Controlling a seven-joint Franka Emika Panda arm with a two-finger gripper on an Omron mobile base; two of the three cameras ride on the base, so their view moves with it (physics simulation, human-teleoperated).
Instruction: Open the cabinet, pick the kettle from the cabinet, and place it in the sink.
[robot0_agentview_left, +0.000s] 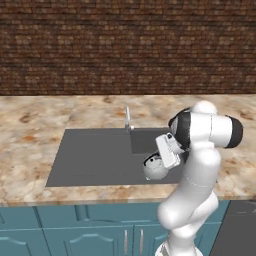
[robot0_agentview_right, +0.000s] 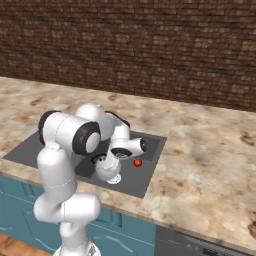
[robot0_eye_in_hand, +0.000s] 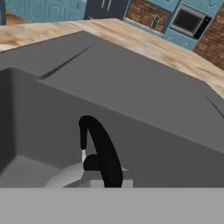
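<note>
The sink (robot0_agentview_left: 95, 155) is a dark grey basin set into the beige marbled counter, with a deeper section at its right. The kettle (robot0_agentview_left: 155, 169), rounded and silvery-white, hangs tilted in that deeper section (robot0_agentview_right: 150, 145). My gripper (robot0_agentview_left: 160, 160) reaches down onto it from the right and is shut on its black looped handle (robot0_eye_in_hand: 101, 151). In the right base view the kettle (robot0_agentview_right: 107, 170) sits just under the gripper (robot0_agentview_right: 112, 158). The hand view looks along the handle at the kettle's top (robot0_eye_in_hand: 65, 177) and the sink wall (robot0_eye_in_hand: 144, 109). The cabinet is out of view.
A thin silver faucet (robot0_agentview_left: 128, 119) stands at the sink's back edge. A small red thing (robot0_agentview_right: 137, 162) lies in the deep section right of the kettle. Teal base cabinets (robot0_agentview_left: 75, 230) run under the counter, with a dark appliance (robot0_agentview_left: 240, 225) at the right. A brick wall (robot0_agentview_left: 125, 45) stands behind.
</note>
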